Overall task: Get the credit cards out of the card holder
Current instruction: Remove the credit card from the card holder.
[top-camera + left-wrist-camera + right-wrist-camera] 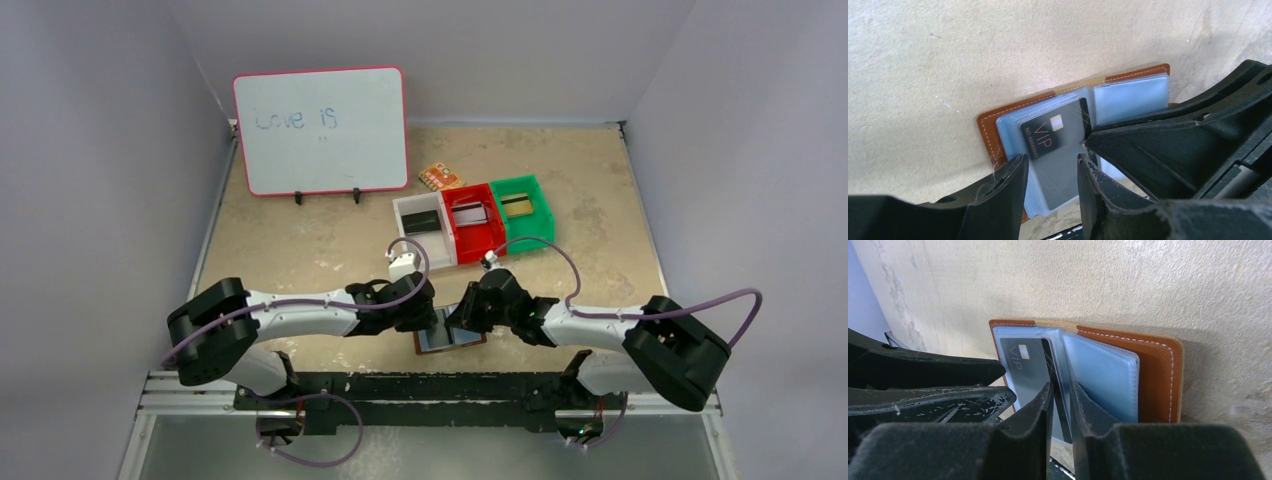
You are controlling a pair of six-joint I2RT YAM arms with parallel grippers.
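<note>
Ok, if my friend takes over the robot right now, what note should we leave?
Wallet: open on the table, between both grippers.
Left gripper: open, over the black VIP card tucked inside the wallet.
Right gripper: jaws narrow around an upright pocket page; grip unclear.
Done: cards lie in the white bin, red bin and green bin.
Left: pull out the VIP card.

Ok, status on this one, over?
Left gripper open, straddling black VIP card in the open card holder. Right gripper pinching a clear pocket leaf beside it. Grippers crowded close; nothing else in the way.
</note>
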